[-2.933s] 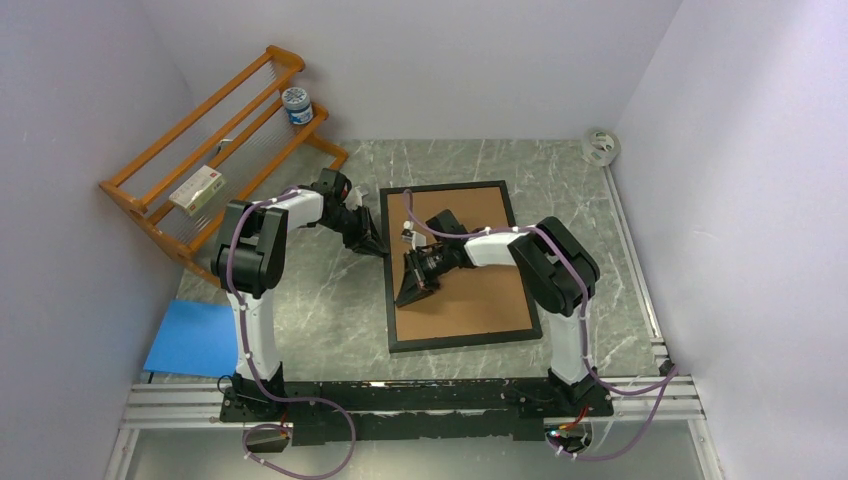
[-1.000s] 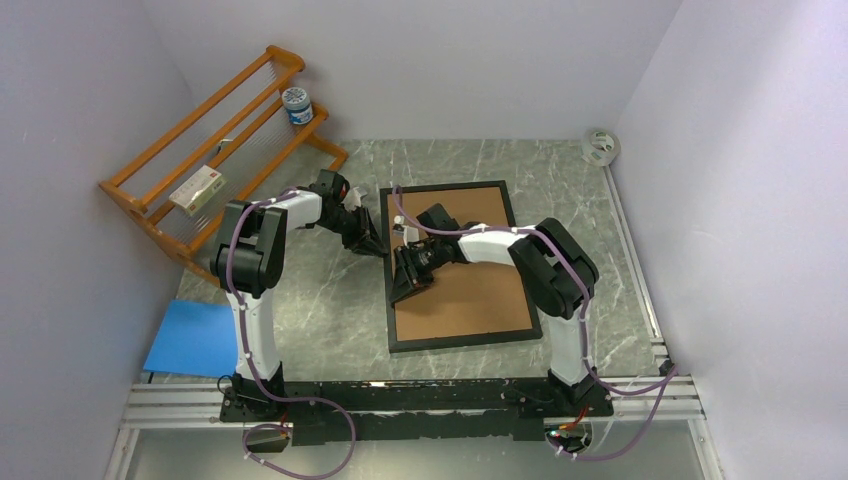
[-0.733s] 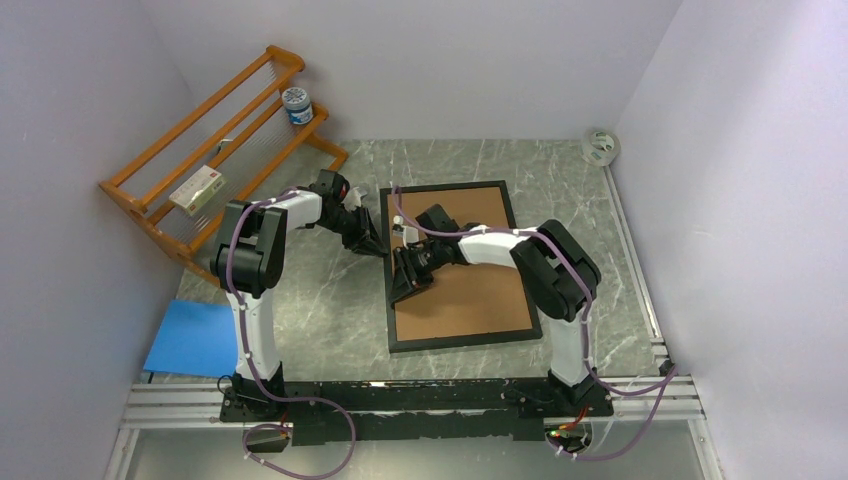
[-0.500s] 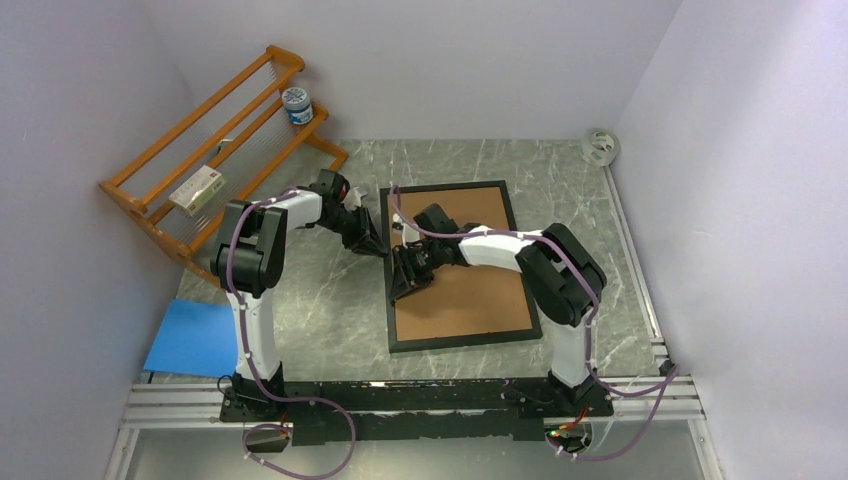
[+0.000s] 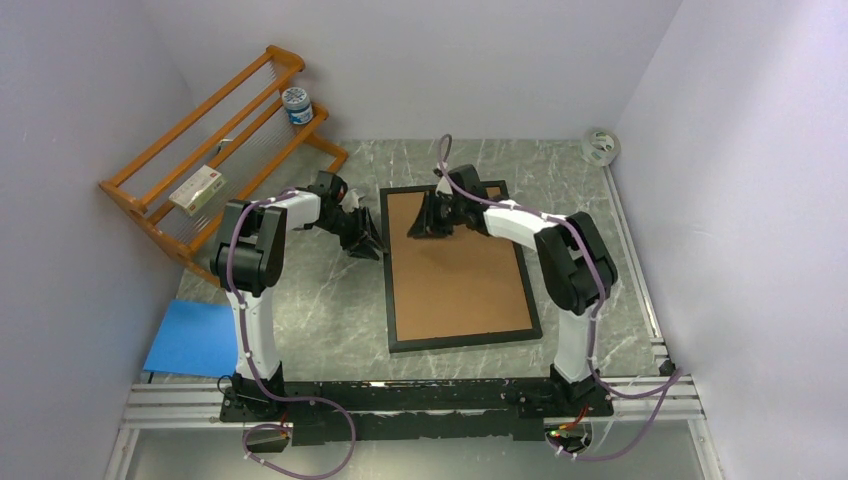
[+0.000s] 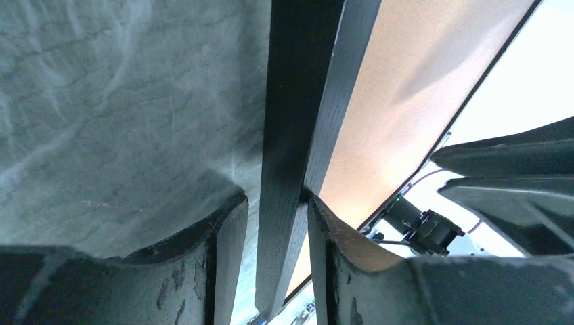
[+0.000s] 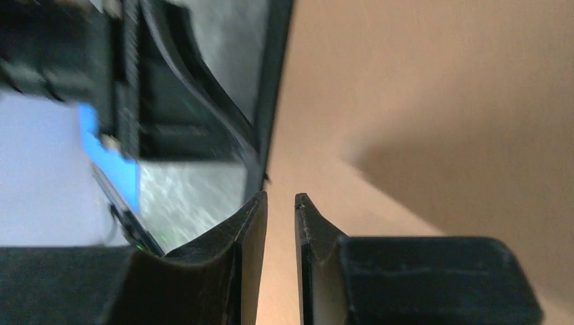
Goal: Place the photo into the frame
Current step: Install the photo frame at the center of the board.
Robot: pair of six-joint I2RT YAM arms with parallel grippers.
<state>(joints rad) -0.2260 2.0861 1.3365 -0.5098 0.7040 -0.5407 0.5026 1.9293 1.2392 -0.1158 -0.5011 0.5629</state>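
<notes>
— Grey marbled tabletop (image 5: 330,300) between pale walls, seen from above; what lies on it, and how should this step go?

— Large thin black rectangular picture frame (image 6: 301,135) lies flat at the centre, with a brown cardboard backing board (image 5: 460,270) filling it; the sunflower photo shows in no view, so I cannot tell whether it sits under the board. Left gripper (image 6: 273,206) straddles the frame's left rail near the far corner, fingers apart with a slight gap; right gripper (image 7: 279,198) sits over the board's far-left part, tips nearly together, holding nothing. Likely the board is being seated; best to steady the rail and press squarely down, without sliding the board.

— And the count?

— One frame; one board; two arms; one orange wooden rack (image 5: 283,57) at far left, carrying one small round jar (image 5: 297,104) and one small box (image 5: 197,188); one blue sheet (image 5: 192,337) at near left; one tape roll (image 5: 600,146) at far right.
</notes>
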